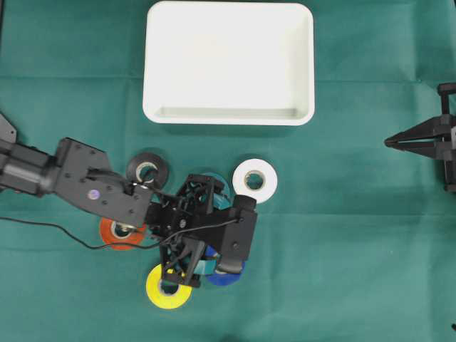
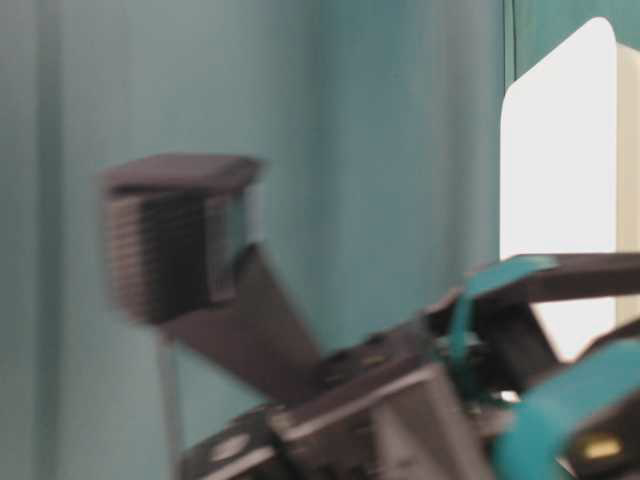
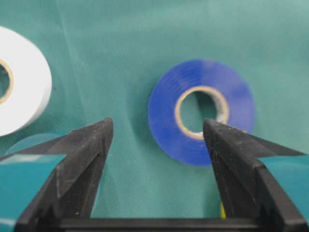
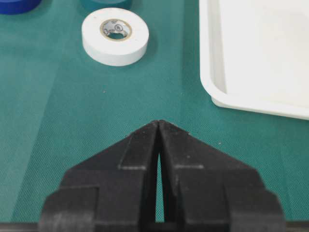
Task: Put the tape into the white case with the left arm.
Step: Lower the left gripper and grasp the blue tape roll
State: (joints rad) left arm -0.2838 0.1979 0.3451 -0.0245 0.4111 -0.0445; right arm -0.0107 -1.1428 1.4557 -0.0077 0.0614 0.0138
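Six tape rolls lie on the green cloth point(image 1: 356, 235): black point(image 1: 148, 169), orange point(image 1: 120, 233), yellow point(image 1: 169, 286), blue point(image 3: 200, 111), white point(image 1: 254, 179) and a teal one point(image 1: 217, 191) mostly hidden under the left arm point(image 1: 78, 182). All sit outside the white case point(image 1: 228, 63), which lies farther up the table. Left gripper point(image 3: 157, 133) hangs spread apart over the blue roll, grasping nothing. Right gripper point(image 4: 159, 126) is clenched, empty. The print inside the white roll's core is too small to read.

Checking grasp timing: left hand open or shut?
Open. The left hand shows its fingers spread with green cloth between, the blue tape roll ahead, ungripped.
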